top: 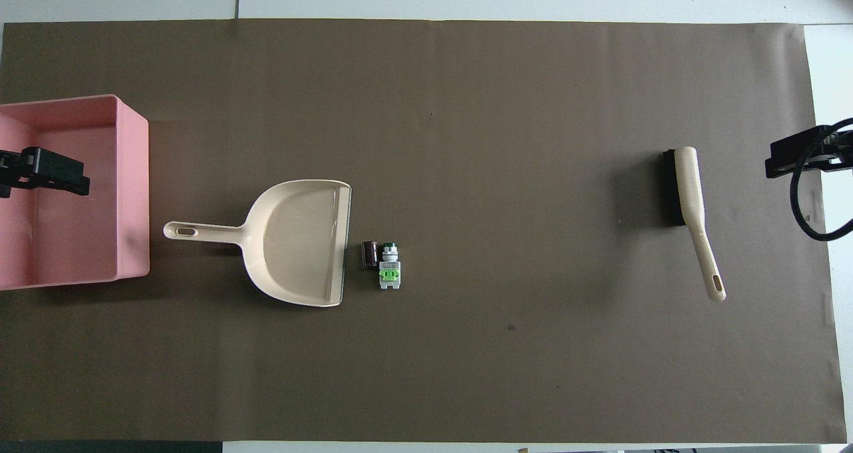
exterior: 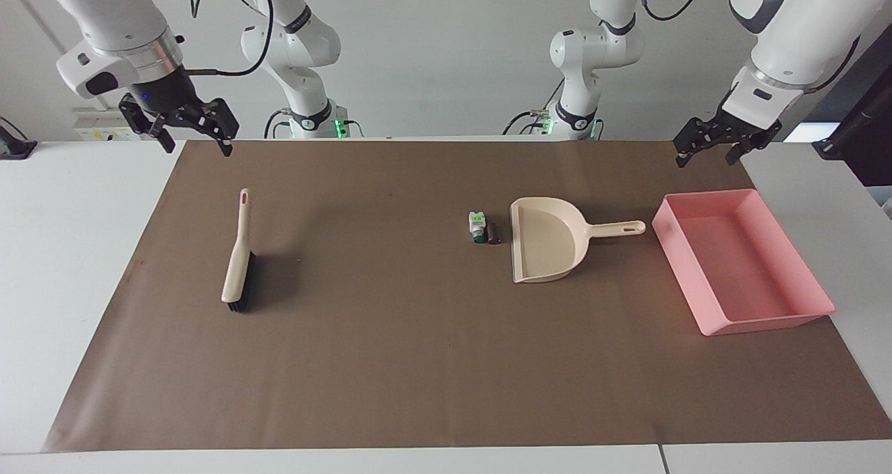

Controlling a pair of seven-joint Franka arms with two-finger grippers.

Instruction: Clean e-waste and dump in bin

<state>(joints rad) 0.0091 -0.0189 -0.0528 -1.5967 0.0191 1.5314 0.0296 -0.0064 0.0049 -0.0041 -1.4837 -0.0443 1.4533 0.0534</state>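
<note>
A: Where is the e-waste found?

B: It is laid mid-mat, just beside the dustpan mouth; the bin is set at the left arm's edge.

A: And the grippers?

B: Both are held released, nothing gripped: the left gripper over the bin, the right gripper over the mat's end past the brush.

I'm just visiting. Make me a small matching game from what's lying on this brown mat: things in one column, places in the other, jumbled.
Things
1. brush
2. dustpan
3. pink bin
4. two e-waste pieces

Places
A. at the left arm's end of the table
B. just outside the dustpan's open mouth
C. toward the right arm's end
D. between the small pieces and the bin

Pairs: 1-C, 2-D, 3-A, 4-B
</note>
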